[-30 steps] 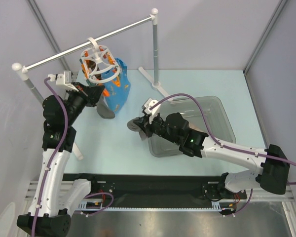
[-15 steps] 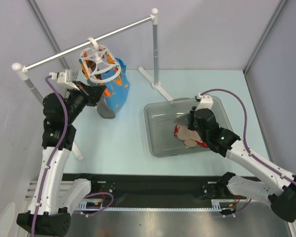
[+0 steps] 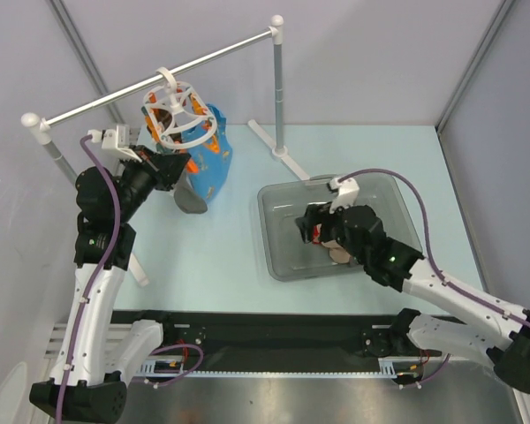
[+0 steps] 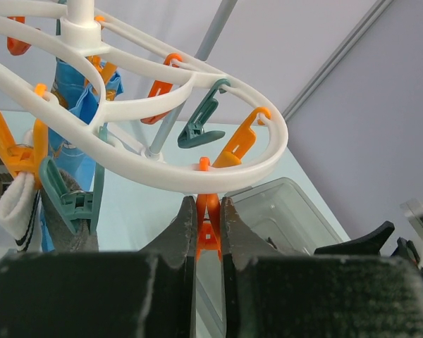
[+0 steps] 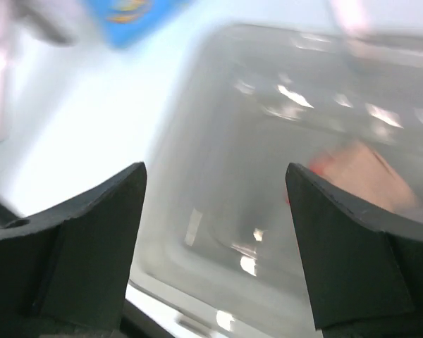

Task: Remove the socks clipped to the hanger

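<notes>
The left arm [image 3: 102,230] reaches up and forward under the hanger [image 4: 155,177]. Its left gripper [image 3: 170,168] is pinched narrow on an orange clip [image 4: 208,236] at the ring's near edge, and a white sock [image 4: 15,211] and a grey sock [image 3: 193,201] hang clipped to that ring. Over on the other side, the right arm [image 3: 442,287] is bent low over the clear bin [image 3: 278,231], the right gripper [image 5: 215,172] spread wide and holding nothing, with a beige-pink sock [image 3: 339,254] lying in the bin beneath it.

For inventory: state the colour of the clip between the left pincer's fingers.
Orange clip, best seen in the left wrist view.
</notes>
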Robot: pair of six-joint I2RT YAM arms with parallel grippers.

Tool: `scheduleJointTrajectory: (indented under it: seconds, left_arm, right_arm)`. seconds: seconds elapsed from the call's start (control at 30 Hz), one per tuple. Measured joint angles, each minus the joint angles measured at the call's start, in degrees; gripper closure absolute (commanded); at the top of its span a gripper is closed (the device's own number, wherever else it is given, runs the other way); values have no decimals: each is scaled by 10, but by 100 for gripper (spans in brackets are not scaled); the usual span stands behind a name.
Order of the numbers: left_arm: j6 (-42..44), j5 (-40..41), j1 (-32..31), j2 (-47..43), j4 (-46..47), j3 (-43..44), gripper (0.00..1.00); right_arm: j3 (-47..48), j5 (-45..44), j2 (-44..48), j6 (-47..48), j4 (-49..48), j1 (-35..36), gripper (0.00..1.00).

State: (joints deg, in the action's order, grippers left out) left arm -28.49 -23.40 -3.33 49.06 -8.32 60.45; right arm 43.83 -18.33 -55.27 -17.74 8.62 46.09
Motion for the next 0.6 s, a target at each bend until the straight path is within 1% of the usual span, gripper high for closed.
scheduleJointTrajectory:
  seconds: [0.1,0.2,0.33,0.43,0.6]
  left_arm:
    - [0,-2,0,0,-3,0,88]
    - [0,-6,0,0,-10,1,87]
    - [0,-9,1,0,-21,10,87]
    - [-1,-11,1,0,-20,11,87]
    - [-2,-16,1,0,-21,11,87]
  right_arm:
    - [-11,68,-43,60,-138,45,15]
    - [23,110,-136,115,-242,75,14]
    - [112,147,-262,164,-319,105,14]
    - [195,179,-351,183,-366,111,15]
    - [273,205,-460,207,-440,118,15]
